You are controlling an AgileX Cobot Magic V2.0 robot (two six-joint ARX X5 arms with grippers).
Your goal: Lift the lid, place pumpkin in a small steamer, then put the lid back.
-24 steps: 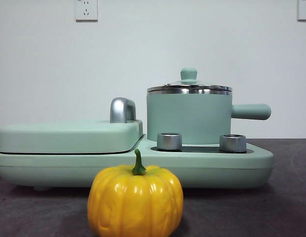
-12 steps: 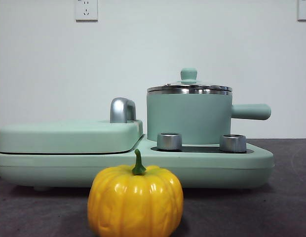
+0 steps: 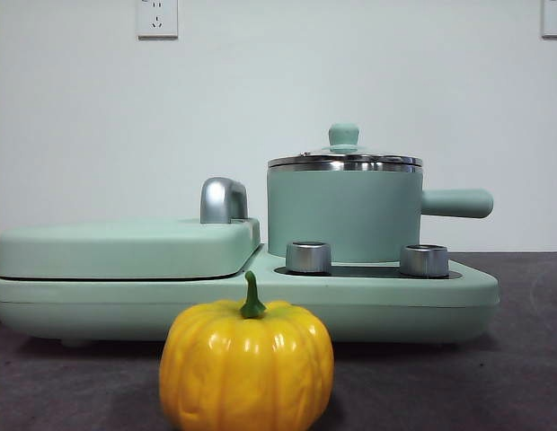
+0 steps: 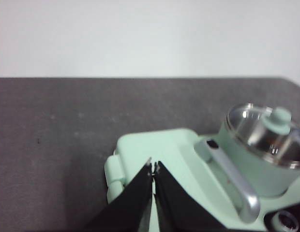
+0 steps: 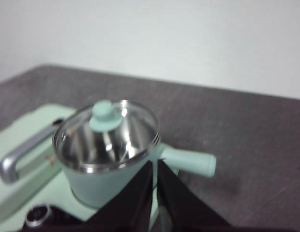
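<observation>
On the dark bench (image 3: 512,377), the wide mint-green cooker base (image 3: 126,301) fills the left and middle of the front view, carrying a flat mint-green cover (image 3: 126,247) with a chrome handle (image 3: 222,199) at its right end. In front of the base, nearest the camera and left of centre, stands the pumpkin (image 3: 246,366): glossy yellow-orange, ribbed, upright, its short green stem (image 3: 252,298) pointing straight up with a slight lean.

To the right, the small steamer (image 3: 343,215) sits upright on the base behind two steel dials (image 3: 308,257), a mint-green cylinder with a steel rim. Its straight side handle (image 3: 456,203) runs level and points right. The lid (image 3: 344,160) rests closed on it, glass under a shiny steel rim, the mint knob (image 3: 343,136) on top.

Nothing differs from the front view of half a second ago: pumpkin, steamer and lid stand where they stood, and no arm has entered that view.

In the left wrist view, the left end effector (image 4: 153,170) hangs clenched and empty over the flat cover, apart from the steamer (image 4: 259,159). In the right wrist view, the right end effector (image 5: 154,166) is likewise clenched on nothing, hovering high up, well short of the steamer (image 5: 104,181); the lid (image 5: 106,135) lies in place.
</observation>
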